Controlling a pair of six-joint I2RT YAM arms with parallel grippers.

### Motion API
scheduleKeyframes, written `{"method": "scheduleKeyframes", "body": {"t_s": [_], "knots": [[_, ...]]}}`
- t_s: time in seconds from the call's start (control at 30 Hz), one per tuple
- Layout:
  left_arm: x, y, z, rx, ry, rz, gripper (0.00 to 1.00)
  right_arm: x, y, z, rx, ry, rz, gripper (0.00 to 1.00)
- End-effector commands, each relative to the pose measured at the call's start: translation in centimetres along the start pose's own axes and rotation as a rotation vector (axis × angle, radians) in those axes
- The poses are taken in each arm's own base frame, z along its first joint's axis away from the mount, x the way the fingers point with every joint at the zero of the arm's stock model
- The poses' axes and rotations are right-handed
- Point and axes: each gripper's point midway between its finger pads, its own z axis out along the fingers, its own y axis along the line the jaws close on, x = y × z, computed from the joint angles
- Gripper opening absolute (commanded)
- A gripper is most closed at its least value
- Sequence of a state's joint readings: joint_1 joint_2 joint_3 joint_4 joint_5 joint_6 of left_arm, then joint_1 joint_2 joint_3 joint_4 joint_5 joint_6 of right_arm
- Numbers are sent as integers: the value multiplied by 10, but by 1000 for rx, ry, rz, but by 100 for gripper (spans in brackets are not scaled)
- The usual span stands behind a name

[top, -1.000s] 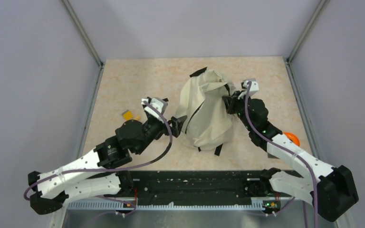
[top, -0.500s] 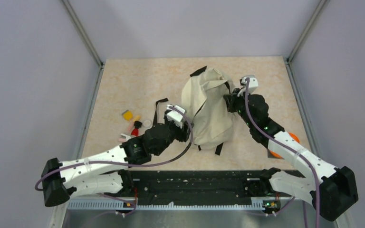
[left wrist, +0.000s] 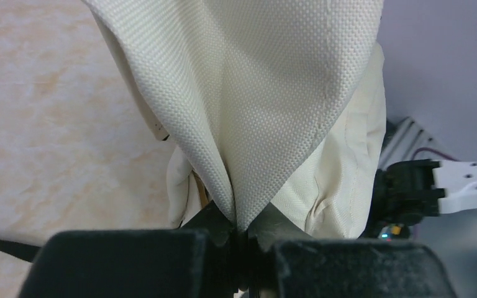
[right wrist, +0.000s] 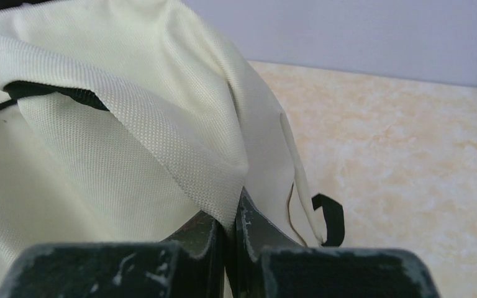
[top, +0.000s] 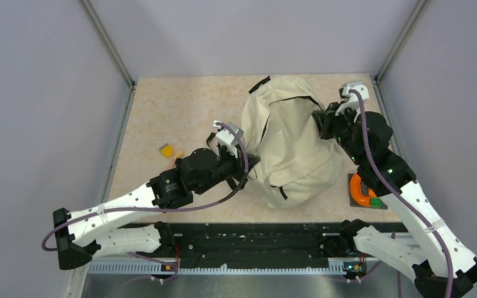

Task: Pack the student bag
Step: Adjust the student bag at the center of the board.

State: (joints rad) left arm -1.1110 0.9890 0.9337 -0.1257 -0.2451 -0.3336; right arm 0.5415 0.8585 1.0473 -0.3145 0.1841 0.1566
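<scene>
Tabletop (top: 180, 105), one student bag (top: 292, 146), left end effector (left wrist: 239, 234), right end effector (right wrist: 230, 226), both gripping it

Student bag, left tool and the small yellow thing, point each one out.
student bag (top: 295, 149): top view, middle of its cream fabric.
left tool (left wrist: 239, 239): left wrist view, between the fingertips pinching fabric.
small yellow thing (top: 167, 149): top view, its centre.
</scene>
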Motion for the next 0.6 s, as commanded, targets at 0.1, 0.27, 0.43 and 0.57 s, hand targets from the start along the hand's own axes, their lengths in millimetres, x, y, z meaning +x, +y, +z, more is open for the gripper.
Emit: {"method": "scheduleKeyframes", "body": {"t_s": [0.1,0.27,0.43,0.57], "knots": [[-38,-11,13,117,-109,-439,0,-32,-4,38,93,36,-40,0],[-3,68,37,-28,-78,-500,0,35,-5,111,110,182,-57,0],[22,139,43,-219,-33,-469,0,58,5,165,77,165,-39,13],[49,178,41,-327,8,-465,0,72,21,183,2,221,-40,51]]}}
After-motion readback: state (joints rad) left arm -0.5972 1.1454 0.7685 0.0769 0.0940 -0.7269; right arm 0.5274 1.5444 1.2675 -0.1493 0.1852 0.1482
